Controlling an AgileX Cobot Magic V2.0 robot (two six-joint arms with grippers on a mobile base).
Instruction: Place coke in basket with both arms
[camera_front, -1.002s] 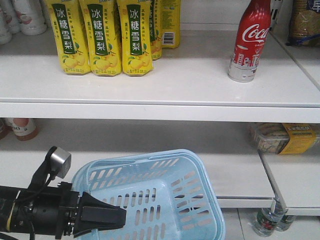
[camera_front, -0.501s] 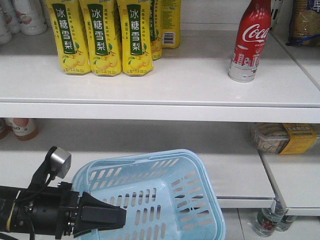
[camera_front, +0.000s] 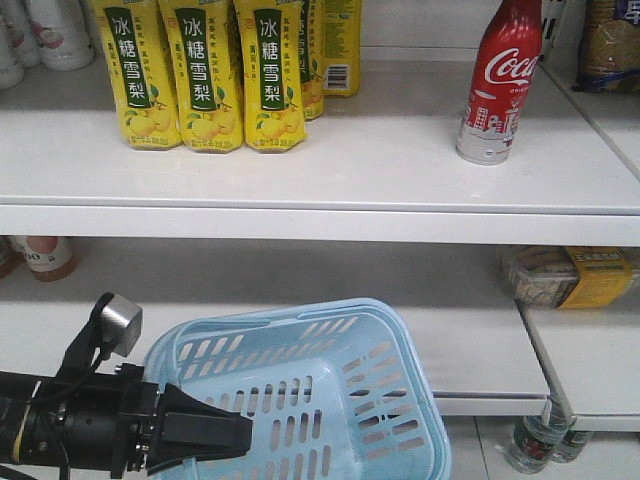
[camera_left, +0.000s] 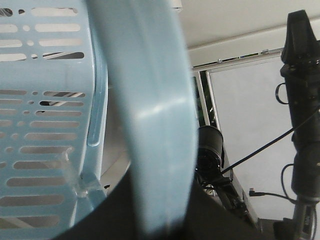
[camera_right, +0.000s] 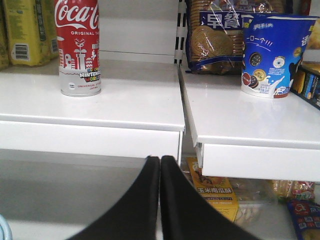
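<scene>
Coke: one slim red bottle with white script and a silver base, upright at the upper right of the front view on the upper shelf. Nothing touches it. It is well apart from the yellow cartons ranked at the upper left of the same shelf. In the right wrist view it stands at the upper left, with a blue cup on the neighbouring shelf at the upper right.

Basket: light blue and slotted, at the bottom centre of the front view, below and left of the coke, and tilted. Contents, as far as shown: none.

Left gripper: black wedge at the lower left of the front view, tip at the basket's near rim, with a grey block perched above the arm. In the left wrist view a broad pale-blue band of the basket runs down mid-frame into the dark jaws at the bottom. I judge them clamped on it, carrying the basket.

Right gripper: seen only in its own wrist view, bottom centre. Two black fingers are pressed flat together with nothing between them, low beneath the shelf edge, below and right of the coke and apart from it.

Progress: early. Done, by my reckoning: basket in hand and presented under the shelf. Left to do: spread the right fingers, reach up and left to the bottle, grip it, lift it clear of the shelf, carry it down over the basket, release.
</scene>
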